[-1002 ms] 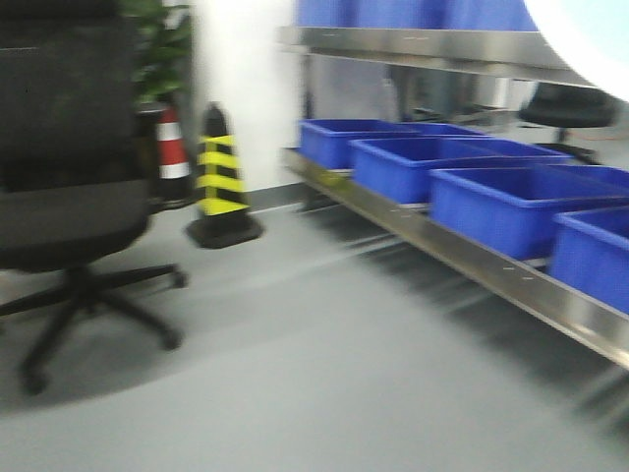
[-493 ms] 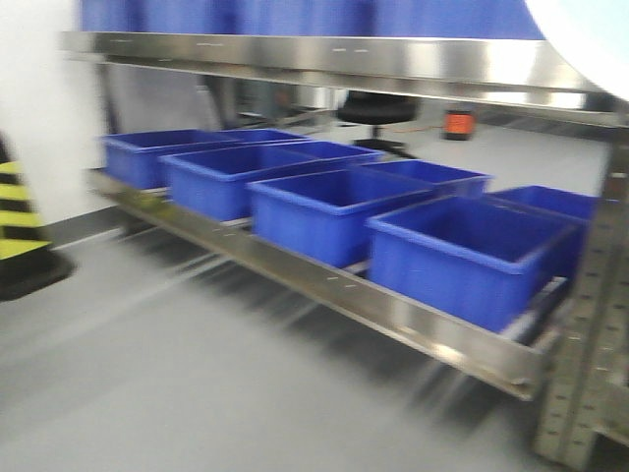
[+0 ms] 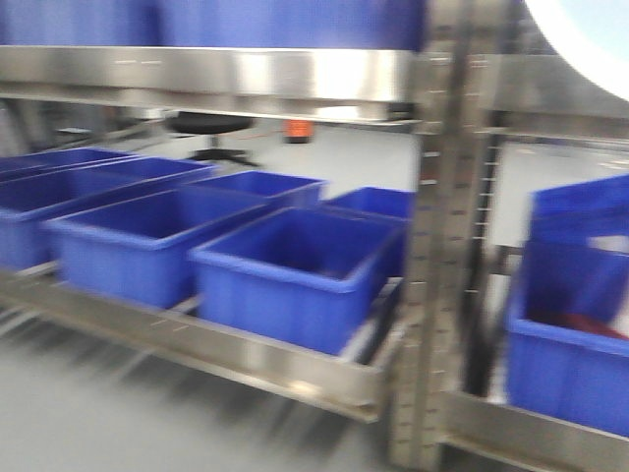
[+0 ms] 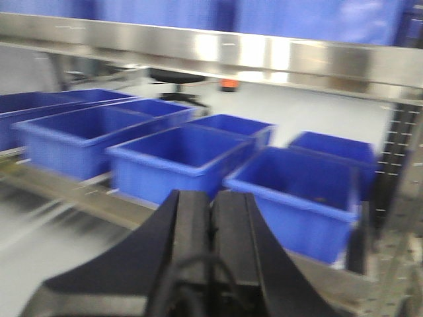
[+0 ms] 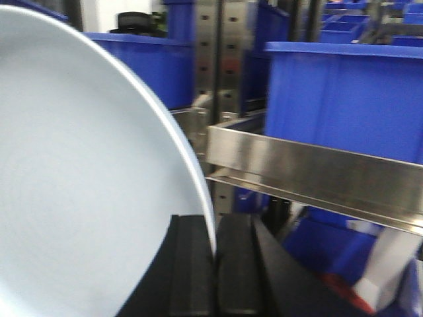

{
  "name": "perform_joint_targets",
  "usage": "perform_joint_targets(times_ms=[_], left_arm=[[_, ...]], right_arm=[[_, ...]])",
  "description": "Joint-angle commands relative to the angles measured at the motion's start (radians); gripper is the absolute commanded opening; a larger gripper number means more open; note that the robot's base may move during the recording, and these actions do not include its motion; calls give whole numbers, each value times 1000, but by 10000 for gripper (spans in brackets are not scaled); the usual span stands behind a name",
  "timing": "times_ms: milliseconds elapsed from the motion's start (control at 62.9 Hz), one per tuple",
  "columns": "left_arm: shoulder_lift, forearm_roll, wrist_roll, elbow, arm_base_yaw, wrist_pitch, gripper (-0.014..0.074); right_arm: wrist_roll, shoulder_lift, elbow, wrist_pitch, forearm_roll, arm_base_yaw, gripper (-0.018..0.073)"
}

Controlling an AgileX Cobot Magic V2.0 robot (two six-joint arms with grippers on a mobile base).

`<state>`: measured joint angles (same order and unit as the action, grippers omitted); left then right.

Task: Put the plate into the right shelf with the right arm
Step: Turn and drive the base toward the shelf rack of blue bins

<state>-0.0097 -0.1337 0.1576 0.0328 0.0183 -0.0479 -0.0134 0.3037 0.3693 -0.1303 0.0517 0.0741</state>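
Observation:
The pale blue-white plate (image 5: 79, 185) fills the left of the right wrist view, held on edge; its rim also shows at the top right corner of the front view (image 3: 590, 39). My right gripper (image 5: 215, 228) is shut on the plate's rim. The right shelf is a shiny steel rack with a perforated upright (image 3: 442, 246), a wide top rail (image 3: 216, 79) and blue bins (image 3: 295, 270); its rail (image 5: 310, 172) lies just right of the plate. My left gripper (image 4: 211, 201) is shut and empty, facing the bins (image 4: 178, 158).
A black office chair (image 3: 206, 128) and an orange object (image 3: 300, 130) stand on the grey floor behind the rack. A blue bin with something red inside (image 3: 570, 344) sits right of the upright. Grey floor (image 3: 118, 413) lies before the rack.
The front view has swept right along the rack: the chair and striped cone left the frame, the bins slid left, and the perforated upright and the bay to its right came in.

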Motion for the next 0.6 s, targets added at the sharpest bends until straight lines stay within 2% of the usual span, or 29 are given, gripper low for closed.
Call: perform_joint_targets(times_ms=[0, 589], left_arm=[[-10, -8, -7, 10, 2, 90, -128], [-10, -8, -7, 10, 2, 90, -128]], right_arm=[[5, 6, 28, 93, -7, -7, 50], [5, 6, 28, 93, -7, -7, 50]])
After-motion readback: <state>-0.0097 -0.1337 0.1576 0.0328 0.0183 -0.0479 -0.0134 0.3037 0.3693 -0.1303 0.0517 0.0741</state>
